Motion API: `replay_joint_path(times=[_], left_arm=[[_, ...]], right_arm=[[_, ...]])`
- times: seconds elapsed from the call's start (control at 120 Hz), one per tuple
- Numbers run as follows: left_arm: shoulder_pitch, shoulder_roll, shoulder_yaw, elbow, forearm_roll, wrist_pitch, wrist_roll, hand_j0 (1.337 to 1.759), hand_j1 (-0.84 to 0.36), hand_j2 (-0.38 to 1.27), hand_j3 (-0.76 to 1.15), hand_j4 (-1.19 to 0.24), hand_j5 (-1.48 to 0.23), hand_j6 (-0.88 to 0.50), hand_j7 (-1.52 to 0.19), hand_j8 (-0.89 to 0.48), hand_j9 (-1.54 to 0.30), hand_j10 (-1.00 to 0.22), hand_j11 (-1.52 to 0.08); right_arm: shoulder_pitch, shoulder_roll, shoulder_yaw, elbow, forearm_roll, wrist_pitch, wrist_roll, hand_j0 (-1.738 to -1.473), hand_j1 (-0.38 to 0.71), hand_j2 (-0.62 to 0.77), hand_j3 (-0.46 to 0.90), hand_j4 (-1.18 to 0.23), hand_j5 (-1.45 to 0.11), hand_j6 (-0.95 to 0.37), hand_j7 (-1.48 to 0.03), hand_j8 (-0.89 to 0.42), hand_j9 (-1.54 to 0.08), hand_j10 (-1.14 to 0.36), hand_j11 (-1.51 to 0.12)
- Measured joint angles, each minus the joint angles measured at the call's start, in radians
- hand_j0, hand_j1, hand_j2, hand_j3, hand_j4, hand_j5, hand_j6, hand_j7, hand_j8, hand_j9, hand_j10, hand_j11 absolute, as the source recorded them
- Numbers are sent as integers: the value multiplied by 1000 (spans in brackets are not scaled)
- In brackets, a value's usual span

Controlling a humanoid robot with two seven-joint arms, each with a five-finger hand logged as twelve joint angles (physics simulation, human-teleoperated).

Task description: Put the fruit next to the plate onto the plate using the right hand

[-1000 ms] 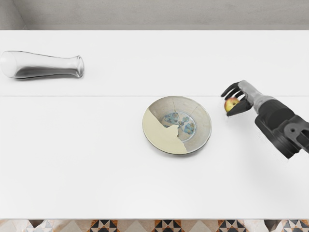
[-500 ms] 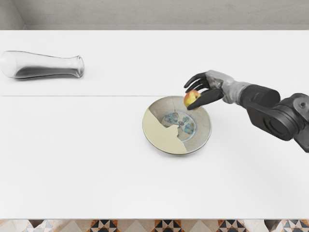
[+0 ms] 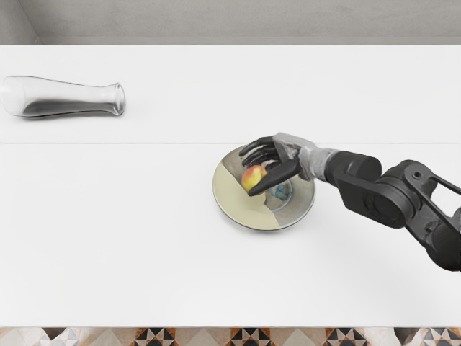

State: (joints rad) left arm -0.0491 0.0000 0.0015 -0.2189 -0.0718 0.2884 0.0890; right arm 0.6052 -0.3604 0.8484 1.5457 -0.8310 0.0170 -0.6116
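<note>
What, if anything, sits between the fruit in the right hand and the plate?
Nothing visible does. The right hand holds the fruit over the plate; the glass vase lies far off to the left.

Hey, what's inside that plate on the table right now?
A red-yellow round fruit, gripped by the right robot hand, is over the cream-and-grey ceramic plate. Fruit and hand cover most of its blue centre pattern; whether the fruit touches it is hidden.
</note>
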Motion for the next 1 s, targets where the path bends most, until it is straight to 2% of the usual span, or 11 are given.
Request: replay_joint_path(times=[0.1, 0.183, 0.25, 0.325, 0.425, 0.542, 0.825, 1.0], left_arm=[[0, 0, 0, 0, 0, 0, 0, 1658, 349, 0, 0, 0, 0, -1, 0, 0, 0, 0, 0], [0, 0, 0, 0, 0, 0, 0, 1658, 349, 0, 0, 0, 0, -1, 0, 0, 0, 0, 0], [0, 0, 0, 0, 0, 0, 0, 1658, 349, 0, 0, 0, 0, -1, 0, 0, 0, 0, 0], [0, 0, 0, 0, 0, 0, 0, 1658, 349, 0, 0, 0, 0, -1, 0, 0, 0, 0, 0], [0, 0, 0, 0, 0, 0, 0, 1658, 349, 0, 0, 0, 0, -1, 0, 0, 0, 0, 0], [0, 0, 0, 0, 0, 0, 0, 1658, 349, 0, 0, 0, 0, -1, 0, 0, 0, 0, 0], [-2, 0, 0, 0, 0, 0, 0, 1658, 349, 0, 0, 0, 0, -1, 0, 0, 0, 0, 0], [-11, 0, -1, 1, 1, 0, 0, 1658, 349, 0, 0, 0, 0, -1, 0, -1, 0, 0, 0]], right_arm=[[4, 3, 33, -6, 15, 32, 0, -1656, -50, 116, 0, -346, -464, -346, -456, -232, -460, -274, -447], [-5, -1, 134, -7, 131, 224, 1, -1657, -138, 75, 0, -241, -322, -240, -316, -164, -319, -193, -310], [-59, -4, 253, -9, 254, 398, 1, -1657, -185, 52, 0, -183, -245, -183, -240, -128, -242, -148, -236], [-139, -4, 401, -13, 393, 498, 1, -1657, -223, 34, 0, -137, -183, -137, -180, -99, -182, -113, -177], [-257, -13, 566, -26, 529, 557, 1, -1658, -258, 19, 0, -96, -128, -96, -126, -73, -127, -81, -124], [-336, -26, 679, -73, 601, 582, 1, -1658, -282, 8, 0, -67, -89, -66, -88, -53, -88, -58, -87], [-440, -86, 844, -192, 644, 593, 1, -1658, -308, -2, 0, -37, -49, -37, -49, -33, -49, -35, -49], [-474, -118, 894, -248, 658, 594, 1, -1658, -313, -3, 0, -31, -41, -30, -41, -29, -41, -30, -41]])
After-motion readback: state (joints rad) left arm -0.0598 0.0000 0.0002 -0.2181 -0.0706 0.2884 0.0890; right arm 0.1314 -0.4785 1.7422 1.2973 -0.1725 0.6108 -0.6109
